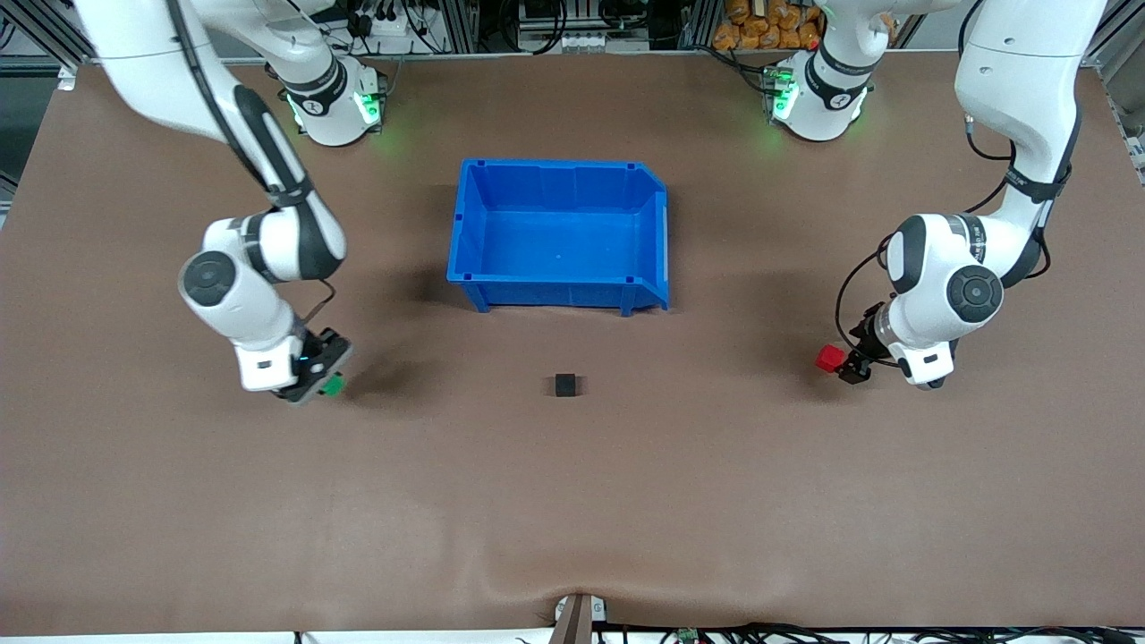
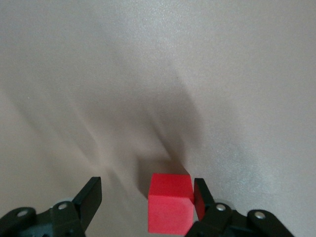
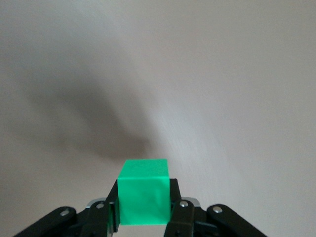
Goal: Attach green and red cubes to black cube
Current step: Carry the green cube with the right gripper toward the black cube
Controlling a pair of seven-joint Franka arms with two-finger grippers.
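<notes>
The black cube (image 1: 564, 385) sits on the brown table, nearer the front camera than the blue bin. My right gripper (image 1: 320, 380) (image 3: 144, 200) is shut on the green cube (image 1: 333, 386) (image 3: 143, 190), low at the right arm's end of the table. My left gripper (image 1: 848, 365) (image 2: 147, 192) is open around the red cube (image 1: 830, 359) (image 2: 170, 201) at the left arm's end. One finger (image 2: 200, 195) touches the red cube's side. The other finger (image 2: 91, 195) stands well apart from it.
An empty blue bin (image 1: 465, 234) stands in the middle of the table, nearer the robots' bases than the black cube. A small fixture (image 1: 577, 615) sits at the table's front edge.
</notes>
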